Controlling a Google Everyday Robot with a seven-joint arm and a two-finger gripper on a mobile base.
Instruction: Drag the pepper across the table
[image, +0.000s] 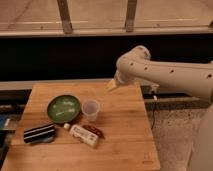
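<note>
The pepper (94, 131) is small, dark red-brown and glossy. It lies on the light wooden table (122, 145) near the front middle, right against the far side of a white bottle (83, 135) that lies on its side. My gripper (112, 84) hangs over the table's far edge, at the end of the white arm (165, 75) that reaches in from the right. It is well behind the pepper and apart from it, and holds nothing that I can see.
A clear plastic cup (90, 109) stands just behind the pepper. A green plate (63, 108) lies left of the cup. A black striped object (39, 133) sits at the front left. The table's right edge drops to a speckled floor (172, 135).
</note>
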